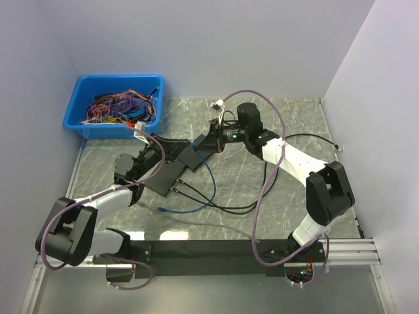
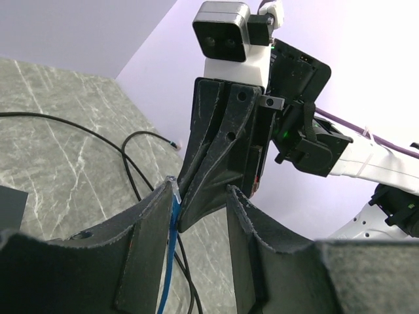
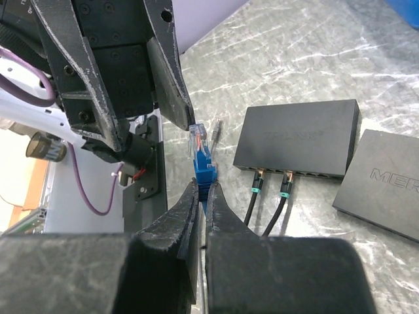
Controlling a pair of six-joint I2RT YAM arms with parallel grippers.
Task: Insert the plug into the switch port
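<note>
**Right claw grips the plug; the switch lies off to its right**

The right claw (image 3: 201, 190) is clenched on the plug (image 3: 201, 154). Its 2 fingers are pressed together on the blue boot, and the clear connector tip sticks out just beyond the fingertips, off the table (image 3: 294, 59). The plug's blue cable (image 1: 213, 186) trails from this claw down onto the table in a loose curve back toward the arm bases.

Straight ahead of the right claw, tip to tip with it, hangs the left claw (image 2: 201, 191). It is released, with its jaws well apart. In the right wrist view the clear tip of the plug sits just beside 1 of the left claw's fingers. I cannot tell whether they touch. In the left wrist view the right claw's closed tips reach into the gap between the left claw's fingers. A thin strip of blue shows along the inner edge of 1 finger.

The switch (image 3: 298, 140), a flat black box, lies on the table ahead and to the right of the right claw, apart from the plug. Its port row faces that claw. 2 black cables (image 3: 252, 206) with green collars are plugged into ports at the row's left end. A second black box (image 3: 386, 183) lies just beside the switch, farther right.

A blue bin (image 1: 78, 118) of tangled wires stands beyond the left claw, at the table's far left corner.
</note>
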